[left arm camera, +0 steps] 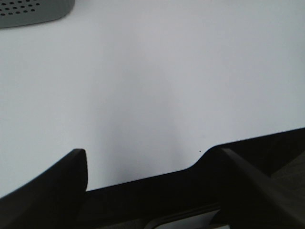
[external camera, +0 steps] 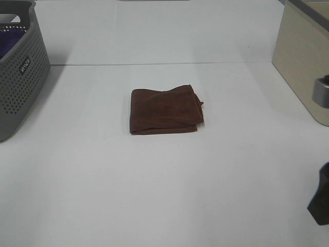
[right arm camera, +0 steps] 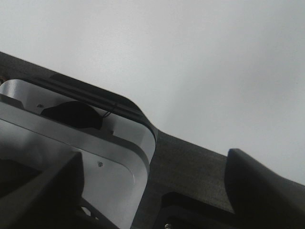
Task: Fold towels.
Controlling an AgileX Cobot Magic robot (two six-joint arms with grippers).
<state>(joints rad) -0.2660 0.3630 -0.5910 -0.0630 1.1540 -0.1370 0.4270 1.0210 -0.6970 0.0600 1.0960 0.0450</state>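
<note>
- A dark reddish-brown towel (external camera: 164, 110) lies folded into a compact rectangle near the middle of a white surface (external camera: 164, 195), seen from the high camera. Its layers are stacked, with a folded edge along the near side and a slightly uneven corner at the right.
- Nothing touches the towel; bare surface surrounds it on every side.
- The left fingers (left arm camera: 78, 167) appear only in the left wrist view, as two dark tips spread wide apart with nothing between them. They hang over bare white surface near its dark edge. The towel is not visible in this view, so they are well apart from it.
- The right fingers (right arm camera: 248, 167) show in the right wrist view as two dark tips, also spread wide and holding nothing. Beneath them are a dark edge and a silver metal frame (right arm camera: 95, 143); the towel is out of sight here too.
- In the high view, a dark part of the right arm (external camera: 321, 200) shows at the right edge, well apart from the towel.
- A grey perforated basket (external camera: 20, 77) stands at the far left, with purple cloth (external camera: 11, 38) inside it.
- A beige open-topped bin stands at the far right.
</note>
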